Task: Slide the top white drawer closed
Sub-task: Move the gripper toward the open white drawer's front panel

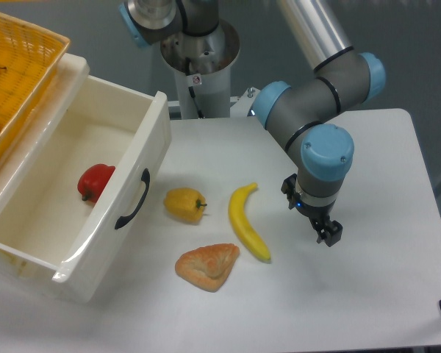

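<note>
- Cream-white and glossy, the top white drawer [73,184] stands pulled far out at the table's left, a red pepper [95,182] lying inside
- Its black handle [134,200] faces right; a flat push on the front panel beside it, straight along the drawer's travel, should close it evenly
- Just beside the front lie a yellow pepper [184,204], a croissant [208,265] and a banana [248,223], narrowing the approach
- The gripper [329,234] hangs well apart over bare table [382,184], holding nothing; whether its fingers are spread or together I cannot tell
</note>
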Motion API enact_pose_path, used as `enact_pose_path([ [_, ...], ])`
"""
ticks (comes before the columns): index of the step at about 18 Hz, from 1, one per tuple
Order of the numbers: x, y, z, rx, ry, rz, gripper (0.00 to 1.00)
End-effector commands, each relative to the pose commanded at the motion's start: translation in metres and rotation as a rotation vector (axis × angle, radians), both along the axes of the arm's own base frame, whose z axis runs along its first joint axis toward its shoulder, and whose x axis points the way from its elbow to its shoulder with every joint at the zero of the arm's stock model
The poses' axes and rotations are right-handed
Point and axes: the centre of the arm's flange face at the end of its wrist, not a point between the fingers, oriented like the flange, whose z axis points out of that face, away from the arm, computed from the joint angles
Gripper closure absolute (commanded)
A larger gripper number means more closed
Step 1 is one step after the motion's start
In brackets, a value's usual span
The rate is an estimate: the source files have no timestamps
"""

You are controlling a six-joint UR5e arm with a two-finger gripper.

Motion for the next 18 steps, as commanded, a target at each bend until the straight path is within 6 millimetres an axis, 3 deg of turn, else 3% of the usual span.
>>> enact_pose_path([
  [7, 0.007, 0.005, -0.013, 0.066, -0.045, 0.006, 0.00],
  [9, 0.012, 0.002, -0.018, 0.060, -0.058, 0.054, 0.00],
  [16, 0.042, 0.018, -0.043, 0.033, -0.105, 0.089, 0.00],
  [18, 0.054, 0.029, -0.039, 0.075, -0.140, 0.136, 0.14],
])
